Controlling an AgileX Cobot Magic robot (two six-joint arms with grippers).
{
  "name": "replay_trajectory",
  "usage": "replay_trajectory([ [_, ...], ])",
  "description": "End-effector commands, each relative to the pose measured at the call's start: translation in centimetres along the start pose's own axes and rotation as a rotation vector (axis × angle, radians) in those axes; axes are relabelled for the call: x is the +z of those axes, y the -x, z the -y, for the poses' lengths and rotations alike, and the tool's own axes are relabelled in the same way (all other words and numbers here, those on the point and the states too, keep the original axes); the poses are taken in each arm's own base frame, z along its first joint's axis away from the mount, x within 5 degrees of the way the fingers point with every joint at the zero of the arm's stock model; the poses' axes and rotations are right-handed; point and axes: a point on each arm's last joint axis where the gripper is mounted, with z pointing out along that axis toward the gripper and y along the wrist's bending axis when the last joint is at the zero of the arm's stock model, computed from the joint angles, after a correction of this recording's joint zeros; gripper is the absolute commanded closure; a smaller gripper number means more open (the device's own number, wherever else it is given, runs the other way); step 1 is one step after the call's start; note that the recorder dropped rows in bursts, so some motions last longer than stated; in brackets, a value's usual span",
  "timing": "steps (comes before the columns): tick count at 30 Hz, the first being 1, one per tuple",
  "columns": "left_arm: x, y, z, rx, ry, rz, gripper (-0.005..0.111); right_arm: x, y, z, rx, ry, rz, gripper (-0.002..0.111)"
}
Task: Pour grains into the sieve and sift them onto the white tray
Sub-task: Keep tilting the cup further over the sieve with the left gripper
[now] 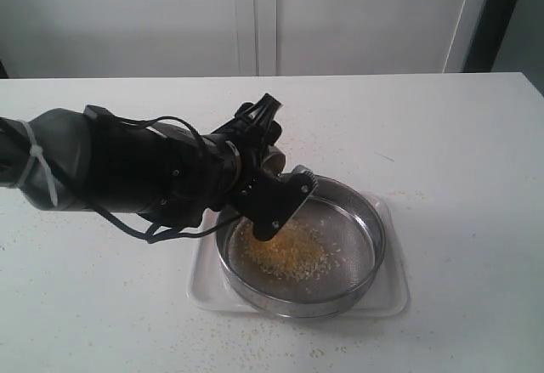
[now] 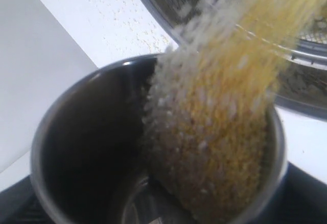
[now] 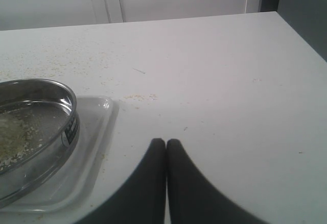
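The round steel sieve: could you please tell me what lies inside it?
The round steel sieve holds a heap of yellow and whitish grains; the black left gripper hides part of its rim.

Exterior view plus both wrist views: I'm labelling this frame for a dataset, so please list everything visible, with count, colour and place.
table: one, white, fills the scene
white tray: one, white, near the table's front
sieve: one, steel, on the white tray
steel cup: one, silver, tipped over the sieve's left side
grains: a pile and a pouring stream, yellow-orange and whitish, in the sieve and leaving the steel cup
stray grains: many, pale, scattered on the table
back panels: white, behind the table
left arm: one, black, reaching from the left
left gripper: one, black, holding the steel cup
right gripper: one, black, shut, empty, right of the tray
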Motion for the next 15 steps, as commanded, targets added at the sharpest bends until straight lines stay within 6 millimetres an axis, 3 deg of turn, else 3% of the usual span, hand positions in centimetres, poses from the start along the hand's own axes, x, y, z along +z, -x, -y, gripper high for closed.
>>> replay_trajectory([
  [1, -0.37, -0.27, -0.49, 0.002, 0.02, -0.023, 0.107, 0.02, -0.07, 0.04, 0.0, -0.005, 0.008, 0.108],
  [15, -0.37, -0.21, -0.5, 0.002, 0.022, -0.016, 0.107, 0.02, -0.07, 0.04, 0.0, -0.005, 0.008, 0.108],
])
